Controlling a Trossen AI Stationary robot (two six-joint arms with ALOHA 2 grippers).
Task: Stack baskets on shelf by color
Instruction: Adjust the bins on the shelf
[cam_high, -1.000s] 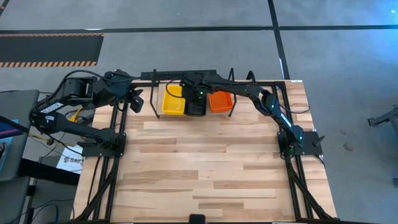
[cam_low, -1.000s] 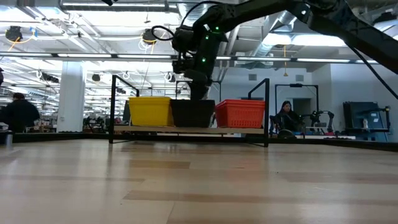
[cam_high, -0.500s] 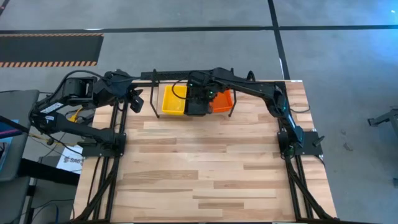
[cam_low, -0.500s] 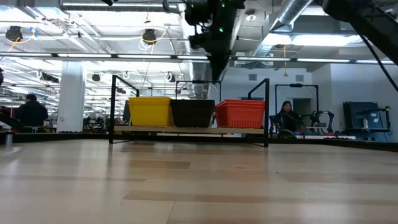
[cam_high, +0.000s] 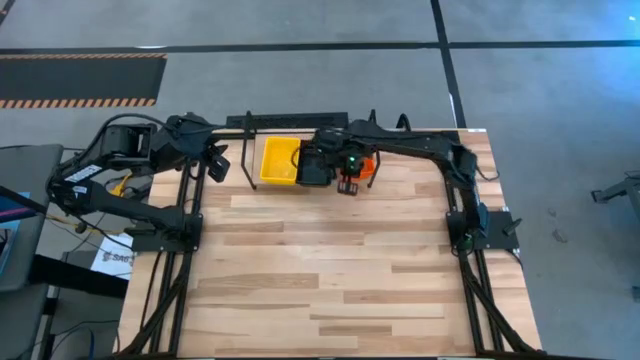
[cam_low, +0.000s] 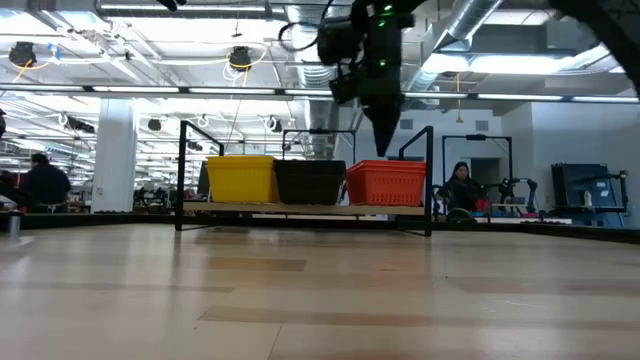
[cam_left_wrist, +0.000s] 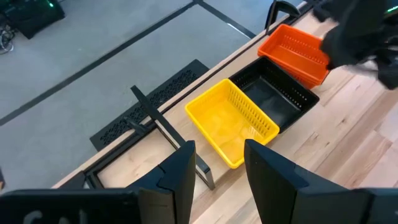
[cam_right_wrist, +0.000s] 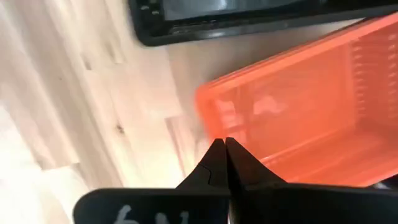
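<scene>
High view: the right gripper (cam_high: 349, 186) is now seen over the front edge of the red-orange mesh-sided plastic basket (cam_high: 366, 163), whereas a second ago it was placed over the black mesh-sided plastic basket (cam_high: 314, 166) in the middle of the row. In the low view it is raised clear above the baskets, where before it was lowered to the black basket's rim. The three stacks have not been shifted.

The yellow mesh-sided plastic basket (cam_high: 279, 161), the black one and the red-orange one are set side by side, touching, on the light wooden shelf in its black wire frame (cam_low: 302, 208) at the far edge of the plank table (cam_high: 330, 270). Each basket is stood upright with its open side up, its long axis run from the table's front to its back, while the row itself is laid across the shelf's length.

In the right wrist view the right gripper's fingers (cam_right_wrist: 216, 160) are pressed together with nothing held between them. The left gripper (cam_high: 217, 163) is held beside the shelf's left end, its fingers (cam_left_wrist: 181, 174) spread apart and empty.
</scene>
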